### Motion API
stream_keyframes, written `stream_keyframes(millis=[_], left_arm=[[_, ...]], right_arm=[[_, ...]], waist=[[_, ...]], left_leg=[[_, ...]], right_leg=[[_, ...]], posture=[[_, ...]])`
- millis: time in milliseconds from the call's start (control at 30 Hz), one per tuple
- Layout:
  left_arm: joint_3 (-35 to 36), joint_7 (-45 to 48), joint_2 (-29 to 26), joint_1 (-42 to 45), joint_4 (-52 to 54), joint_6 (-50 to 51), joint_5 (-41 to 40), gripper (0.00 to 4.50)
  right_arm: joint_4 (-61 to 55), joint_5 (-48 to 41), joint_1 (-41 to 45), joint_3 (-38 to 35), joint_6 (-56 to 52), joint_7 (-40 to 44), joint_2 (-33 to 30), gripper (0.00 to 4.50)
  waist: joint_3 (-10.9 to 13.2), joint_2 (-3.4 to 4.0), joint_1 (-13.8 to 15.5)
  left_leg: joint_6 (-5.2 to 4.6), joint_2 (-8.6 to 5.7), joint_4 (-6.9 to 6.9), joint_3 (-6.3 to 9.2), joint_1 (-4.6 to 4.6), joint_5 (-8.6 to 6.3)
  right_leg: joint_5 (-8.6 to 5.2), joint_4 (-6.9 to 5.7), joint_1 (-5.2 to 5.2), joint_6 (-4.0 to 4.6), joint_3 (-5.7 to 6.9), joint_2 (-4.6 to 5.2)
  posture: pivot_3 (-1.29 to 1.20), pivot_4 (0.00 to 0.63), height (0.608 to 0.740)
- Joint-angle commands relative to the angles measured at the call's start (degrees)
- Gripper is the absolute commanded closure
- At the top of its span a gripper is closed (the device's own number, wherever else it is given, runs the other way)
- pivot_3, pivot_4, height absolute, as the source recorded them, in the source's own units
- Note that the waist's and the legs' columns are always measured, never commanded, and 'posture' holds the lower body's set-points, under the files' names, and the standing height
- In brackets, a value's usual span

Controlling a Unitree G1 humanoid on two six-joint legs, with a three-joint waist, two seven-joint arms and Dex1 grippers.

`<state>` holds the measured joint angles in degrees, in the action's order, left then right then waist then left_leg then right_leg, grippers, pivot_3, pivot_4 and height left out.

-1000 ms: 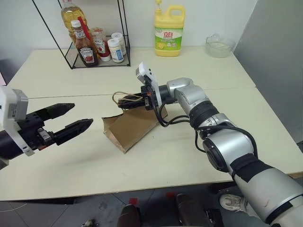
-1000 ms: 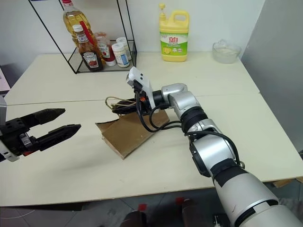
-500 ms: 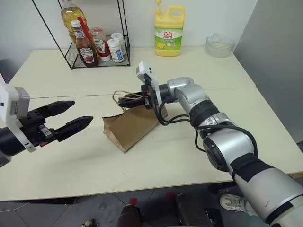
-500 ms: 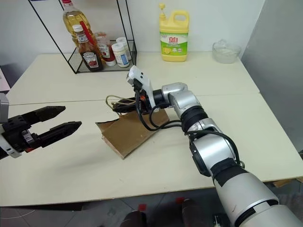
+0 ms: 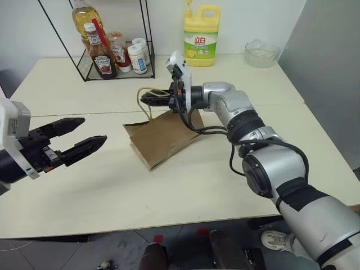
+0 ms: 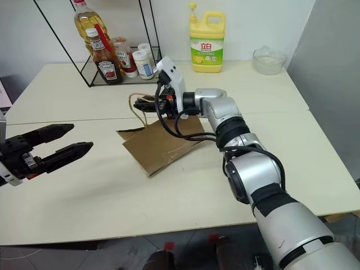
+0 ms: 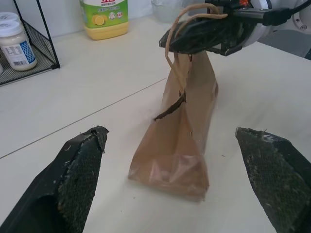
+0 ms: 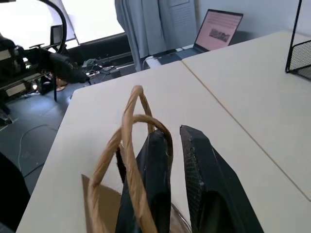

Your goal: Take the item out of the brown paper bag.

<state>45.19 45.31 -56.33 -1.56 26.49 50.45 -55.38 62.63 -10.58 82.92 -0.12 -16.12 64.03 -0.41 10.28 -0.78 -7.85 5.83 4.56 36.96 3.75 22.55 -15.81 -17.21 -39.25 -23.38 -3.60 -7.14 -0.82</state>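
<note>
The brown paper bag (image 5: 161, 139) leans on the cream table (image 5: 169, 185), its base on the tabletop and its top pulled up toward the back. My right gripper (image 5: 147, 99) points toward the left, shut on the bag's tan cord handles (image 8: 130, 127), which loop over its fingers (image 8: 148, 165). My left gripper (image 5: 93, 129) hangs open to the left of the bag, apart from it, with nothing between its fingers (image 7: 80, 170). The bag's mouth shows as a dark slit (image 7: 170, 108) in the left wrist view. The item is hidden.
A black wire rack (image 5: 112, 53) with ketchup bottles, an oil bottle and jars stands at the back left. A yellow detergent jug (image 5: 201, 35) and a glass bowl (image 5: 261, 54) stand along the back edge. A seam (image 5: 84, 114) crosses the table behind the bag.
My right gripper has risen and moved toward the back with the handles, pulling the bag's top up. The left gripper has stayed in place, open.
</note>
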Motion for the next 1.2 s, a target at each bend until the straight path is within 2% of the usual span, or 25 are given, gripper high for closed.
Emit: stream_keyframes(millis=[33,333,767,1000,1200], left_arm=[[0.22,0.61,-1.42,1.07,0.18,-1.45,0.46,0.0],[-0.2,1.26,-1.56,1.67,-0.28,-1.76,1.35,0.0],[-0.82,1.6,-1.16,2.19,-0.68,-2.14,2.06,0.0],[-1.99,1.97,-1.25,3.12,-1.38,-2.38,2.44,0.0],[-2.15,2.05,-1.19,3.28,-1.33,-2.26,2.55,0.0]], right_arm=[[-2.76,-0.87,3.16,-1.78,0.67,-2.94,-0.91,4.38],[-2.33,0.55,3.69,-1.58,0.8,-10.59,-1.11,4.38],[-7.5,-4.21,6.06,-8.42,-8.9,-30.14,1.75,4.38],[-11.81,-5.33,3.35,-8.12,-10.79,-30.87,3.54,4.38],[-12.44,-7.59,4.98,-9.49,-11.76,-32.05,5.1,4.38]], waist=[[0.03,0.0,0.0],[0.11,0.01,-0.05],[0.23,0.02,-0.08],[0.23,0.01,-0.09],[0.25,0.02,-0.09]], left_leg=[[0.0,0.0,0.0,0.0,0.01,0.0],[0.0,0.0,0.0,0.0,0.01,0.0],[0.0,-0.01,0.01,0.04,0.05,0.0],[0.0,-0.02,-0.01,0.09,0.05,0.0],[0.0,-0.02,0.0,0.11,0.07,0.0]], right_leg=[[0.0,0.0,0.0,0.0,0.0,0.0],[-0.01,0.0,-0.01,0.01,0.0,0.0],[-0.16,-0.48,-0.22,0.28,0.05,-0.01],[-0.23,-0.69,-0.3,0.41,0.1,-0.02],[-0.23,-0.7,-0.31,0.41,0.13,-0.02]], posture=[[0.0,0.15,0.74],[0.0,0.15,0.74],[0.0,0.15,0.74],[0.0,0.15,0.74],[0.0,0.15,0.74]])
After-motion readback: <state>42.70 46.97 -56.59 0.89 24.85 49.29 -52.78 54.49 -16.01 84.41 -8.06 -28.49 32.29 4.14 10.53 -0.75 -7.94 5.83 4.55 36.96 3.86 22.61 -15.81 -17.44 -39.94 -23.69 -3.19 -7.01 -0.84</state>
